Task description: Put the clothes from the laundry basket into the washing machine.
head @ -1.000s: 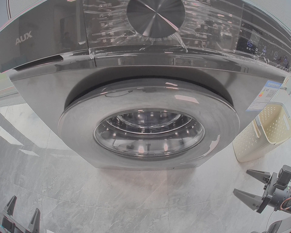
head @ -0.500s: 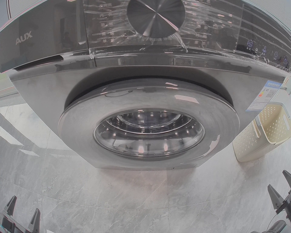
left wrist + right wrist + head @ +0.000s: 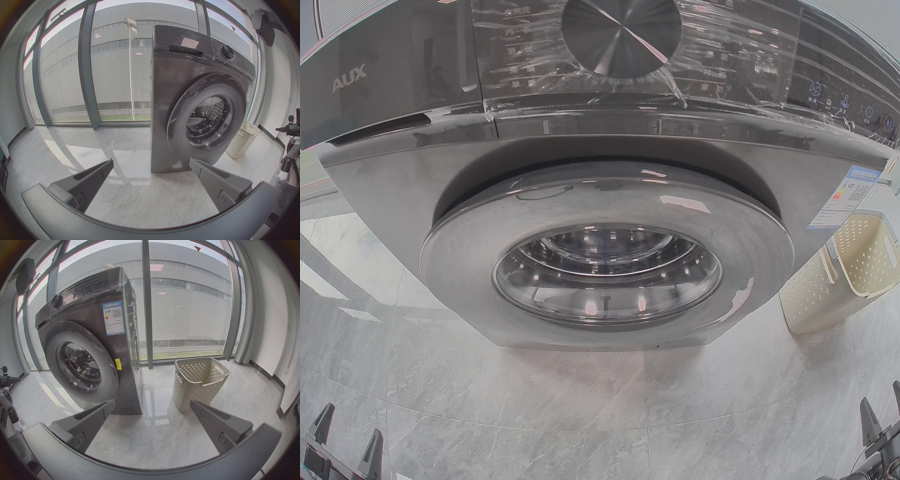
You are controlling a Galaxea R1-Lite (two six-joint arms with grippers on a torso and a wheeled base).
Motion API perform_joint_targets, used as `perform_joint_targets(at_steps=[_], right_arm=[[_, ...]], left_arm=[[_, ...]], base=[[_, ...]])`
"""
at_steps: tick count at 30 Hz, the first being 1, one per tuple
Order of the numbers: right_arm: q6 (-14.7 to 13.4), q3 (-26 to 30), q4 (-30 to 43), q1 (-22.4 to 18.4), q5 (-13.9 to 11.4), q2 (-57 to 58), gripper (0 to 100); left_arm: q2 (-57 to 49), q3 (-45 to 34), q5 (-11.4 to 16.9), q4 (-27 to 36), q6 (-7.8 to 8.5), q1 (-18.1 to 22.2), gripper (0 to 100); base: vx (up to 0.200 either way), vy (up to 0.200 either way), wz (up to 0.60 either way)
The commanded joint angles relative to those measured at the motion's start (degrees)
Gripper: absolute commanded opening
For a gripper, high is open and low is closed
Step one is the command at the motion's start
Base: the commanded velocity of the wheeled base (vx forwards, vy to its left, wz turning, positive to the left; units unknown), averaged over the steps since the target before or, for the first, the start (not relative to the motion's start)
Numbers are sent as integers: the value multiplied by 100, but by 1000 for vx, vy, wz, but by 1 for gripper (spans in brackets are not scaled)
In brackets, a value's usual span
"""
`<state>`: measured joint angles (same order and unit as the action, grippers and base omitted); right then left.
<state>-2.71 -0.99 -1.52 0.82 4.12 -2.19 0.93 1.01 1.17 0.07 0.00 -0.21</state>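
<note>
The grey washing machine (image 3: 600, 206) stands straight ahead with its round glass door (image 3: 606, 275) shut. The cream perforated laundry basket (image 3: 844, 275) sits on the floor at the machine's right side; its bottom is hidden behind its walls (image 3: 200, 380). My left gripper (image 3: 351, 420) hangs low at the front left, open and holding nothing (image 3: 151, 162). My right gripper (image 3: 881, 397) hangs low at the front right, short of the basket, open with nothing between its fingers (image 3: 151, 402).
Grey tiled floor (image 3: 581, 406) stretches between me and the machine. Tall windows (image 3: 187, 302) rise behind the machine and basket, and a white wall (image 3: 272, 333) runs past the basket on the right.
My right gripper has moved level toward the head view's lower right corner, turning from pointing left to pointing upward. The left gripper, machine and basket have not moved.
</note>
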Motion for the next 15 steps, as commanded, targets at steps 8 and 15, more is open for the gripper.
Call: perform_joint_targets(at_steps=[8,15], right_arm=[[341,90,135,-55,-491,219,100],[271,90,135,-55,-474,219,100]], left_arm=[[-75,-101,-3,1,-9,-6,100],[-75,-101,-3,1,9,-6,100]], base=[[0,0,0],[0,0,0]])
